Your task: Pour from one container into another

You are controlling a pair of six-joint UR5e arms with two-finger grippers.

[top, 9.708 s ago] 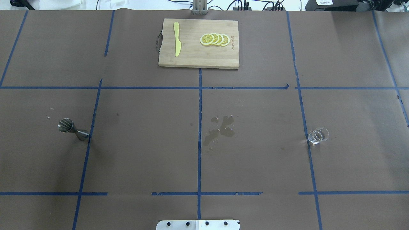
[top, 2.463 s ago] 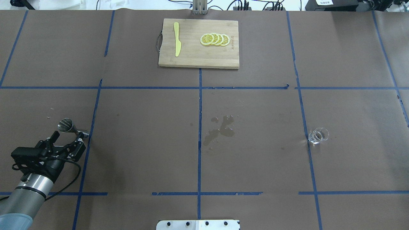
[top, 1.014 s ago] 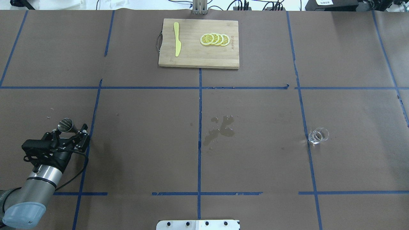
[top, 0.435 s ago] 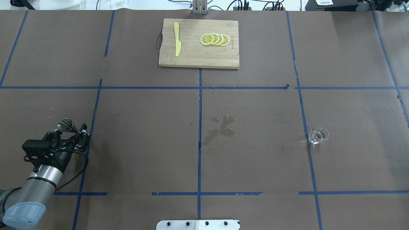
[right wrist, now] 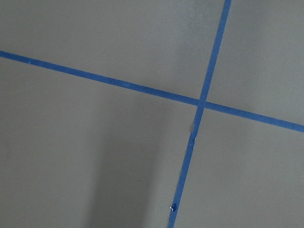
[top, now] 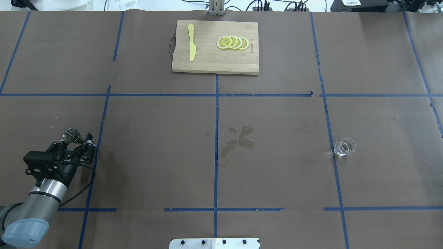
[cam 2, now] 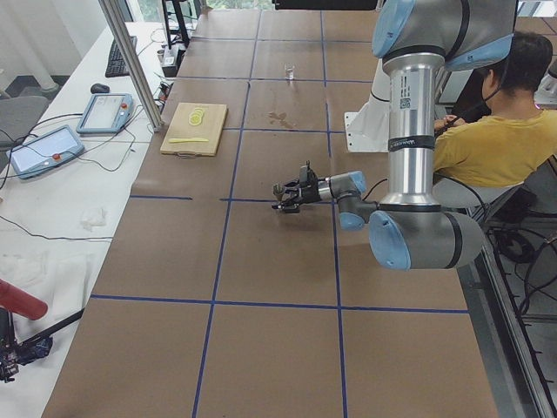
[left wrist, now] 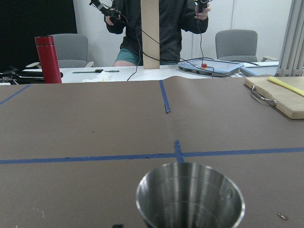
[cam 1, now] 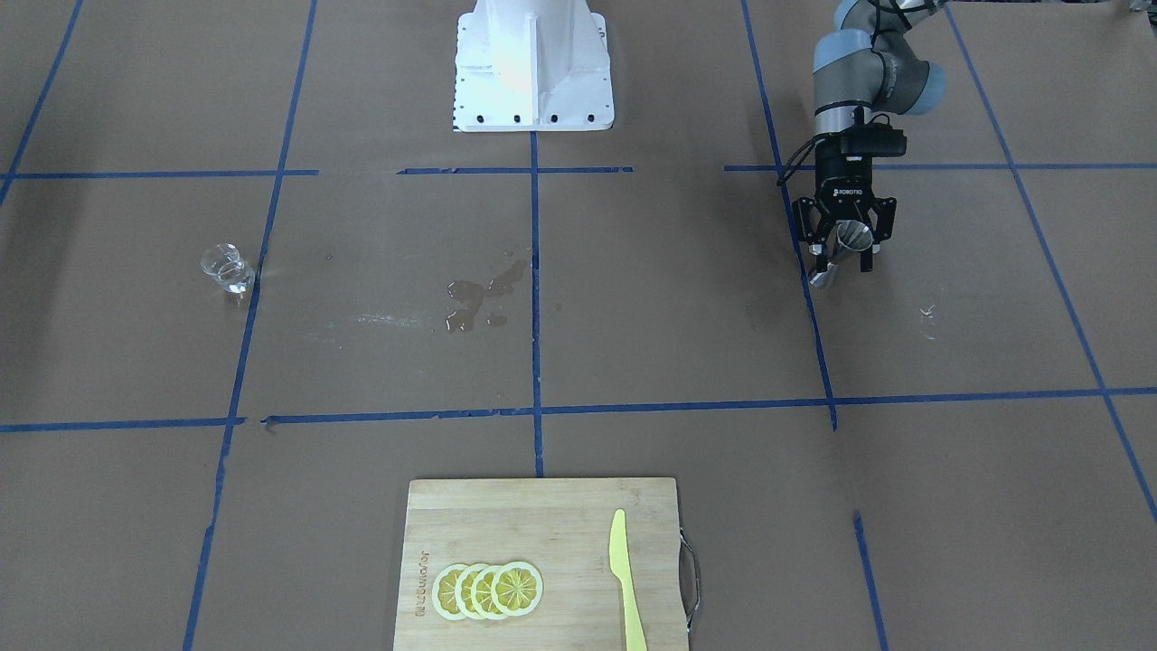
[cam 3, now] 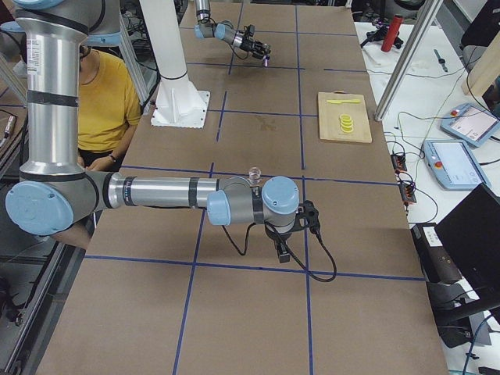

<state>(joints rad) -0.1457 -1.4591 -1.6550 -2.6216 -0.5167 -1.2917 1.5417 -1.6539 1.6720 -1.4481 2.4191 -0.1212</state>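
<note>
The steel jigger (top: 71, 135) stands upright at the table's left, and its open cup fills the bottom of the left wrist view (left wrist: 190, 199). My left gripper (top: 77, 141) is closing and low, one finger on each side of the jigger (cam 1: 845, 246), with gaps showing in the front-facing view (cam 1: 842, 258). The clear glass cup (top: 345, 146) stands alone at the table's right (cam 1: 226, 269). My right gripper (cam 3: 295, 230) shows only in the exterior right view, hanging over bare table near the cup (cam 3: 254, 173); I cannot tell its state.
A wooden cutting board (top: 215, 64) with lemon slices (top: 232, 42) and a yellow knife (top: 191, 42) lies at the far middle. A wet spill (top: 238, 140) marks the table's centre. The robot base (cam 1: 531, 63) is at the near middle. A person sits beside the base (cam 2: 487, 139).
The left arm came in from the near left and brought its open fingers around the jigger. Over the last second it has barely moved. The glass cup has stayed put.
</note>
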